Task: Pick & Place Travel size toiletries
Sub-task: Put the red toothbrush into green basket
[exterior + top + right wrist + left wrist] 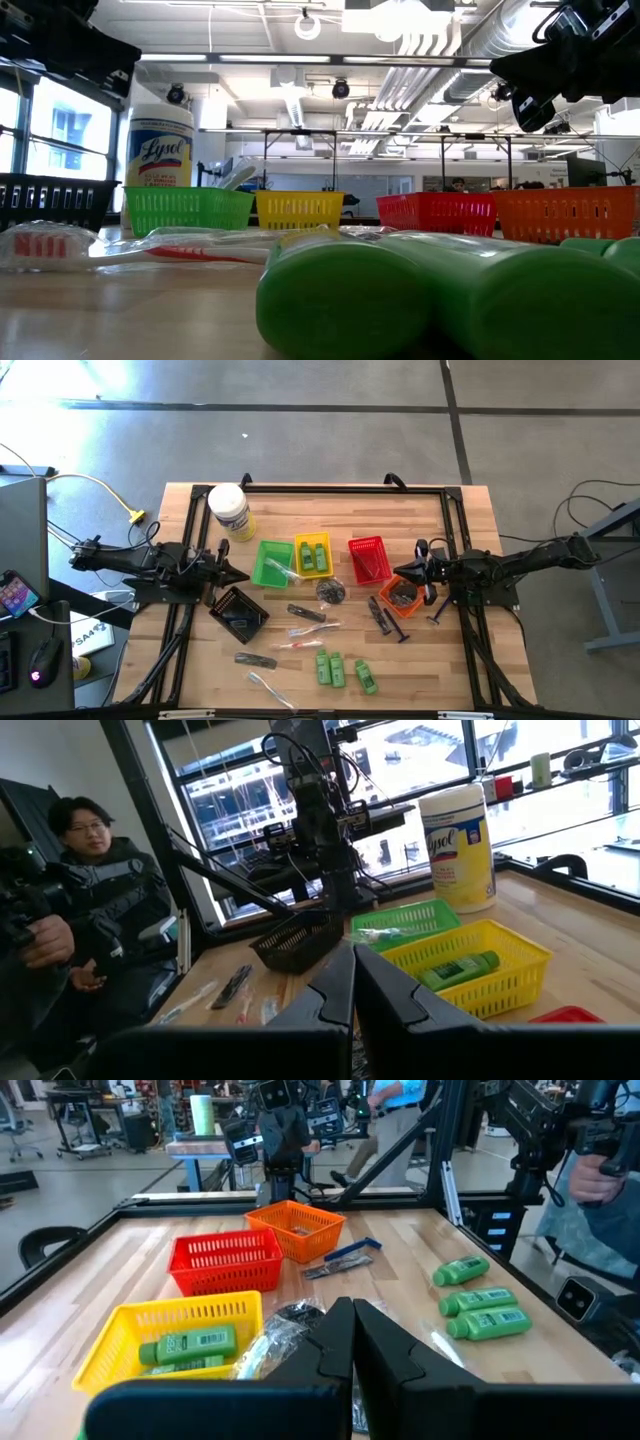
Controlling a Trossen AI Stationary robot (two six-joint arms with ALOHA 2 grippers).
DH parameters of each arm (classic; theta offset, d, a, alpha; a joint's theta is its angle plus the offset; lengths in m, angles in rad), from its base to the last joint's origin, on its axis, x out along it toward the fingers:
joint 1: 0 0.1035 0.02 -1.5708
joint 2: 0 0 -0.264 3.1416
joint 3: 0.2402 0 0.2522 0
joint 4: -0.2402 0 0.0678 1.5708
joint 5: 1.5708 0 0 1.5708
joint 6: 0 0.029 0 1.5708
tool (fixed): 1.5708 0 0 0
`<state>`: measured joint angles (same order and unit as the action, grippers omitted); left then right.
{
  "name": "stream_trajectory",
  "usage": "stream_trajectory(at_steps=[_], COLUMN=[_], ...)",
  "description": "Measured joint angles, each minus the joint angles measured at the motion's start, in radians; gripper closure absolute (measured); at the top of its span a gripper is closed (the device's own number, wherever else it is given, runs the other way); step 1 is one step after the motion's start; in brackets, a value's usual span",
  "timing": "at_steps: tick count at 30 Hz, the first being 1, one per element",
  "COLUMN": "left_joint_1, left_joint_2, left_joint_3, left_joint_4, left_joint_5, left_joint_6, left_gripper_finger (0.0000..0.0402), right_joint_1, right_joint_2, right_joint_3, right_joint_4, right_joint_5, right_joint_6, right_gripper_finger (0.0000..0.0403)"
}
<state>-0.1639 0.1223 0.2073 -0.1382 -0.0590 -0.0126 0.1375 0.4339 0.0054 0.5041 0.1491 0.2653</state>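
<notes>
Three green bottles point(340, 670) lie near the table's front edge, and more sit in the yellow basket point(313, 555). Black razors point(380, 615) and clear-wrapped sticks point(310, 630) lie flat mid-table. Dark round pieces point(330, 592) lie in front of the yellow basket. My left gripper point(243, 575) hovers shut at the left, beside the green basket point(272, 563). My right gripper point(398, 572) hovers shut at the right, over the orange basket point(400, 595). Neither has anything between its fingers point(352, 1315) point(353, 960).
A red basket point(368, 558) stands between the yellow and orange ones, and a black basket point(238, 612) stands front left. A white jar point(230, 510) stands at the far left. A black frame point(330, 488) rims the table. A person point(90, 870) sits beyond the front edge.
</notes>
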Motion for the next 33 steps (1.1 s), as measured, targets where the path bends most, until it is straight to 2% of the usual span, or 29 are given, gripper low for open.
stream_trajectory(at_steps=[5,8,16,20,26,31,33], left_joint_1=[0.000,0.000,0.000,0.000,-0.011,-0.091,-0.137], left_joint_2=[0.027,0.093,0.304,0.389,0.523,0.666,0.728], left_joint_3=[0.001,0.002,0.015,0.087,0.211,0.321,0.376], left_joint_4=[0.021,0.062,0.234,0.234,0.197,0.137,0.096], left_joint_5=[-0.020,-0.047,-0.036,-0.030,0.048,0.041,-0.012], left_joint_6=[0.005,0.008,0.070,0.069,0.065,0.061,0.061], left_gripper_finger=[0.0401,0.0401,0.0401,0.0401,0.0399,0.0368,0.0349], right_joint_1=[0.000,0.000,0.000,0.000,0.000,0.000,0.000], right_joint_2=[0.001,0.004,0.027,0.030,0.030,0.032,0.032], right_joint_3=[0.000,0.000,0.000,0.000,0.000,0.000,0.000], right_joint_4=[0.000,0.000,-0.001,-0.001,-0.001,-0.003,-0.004], right_joint_5=[-0.001,-0.001,0.006,0.006,0.004,-0.012,-0.014], right_joint_6=[0.000,-0.003,-0.004,-0.004,-0.004,-0.004,-0.004], right_gripper_finger=[0.0401,0.0401,0.0401,0.0401,0.0401,0.0401,0.0401])
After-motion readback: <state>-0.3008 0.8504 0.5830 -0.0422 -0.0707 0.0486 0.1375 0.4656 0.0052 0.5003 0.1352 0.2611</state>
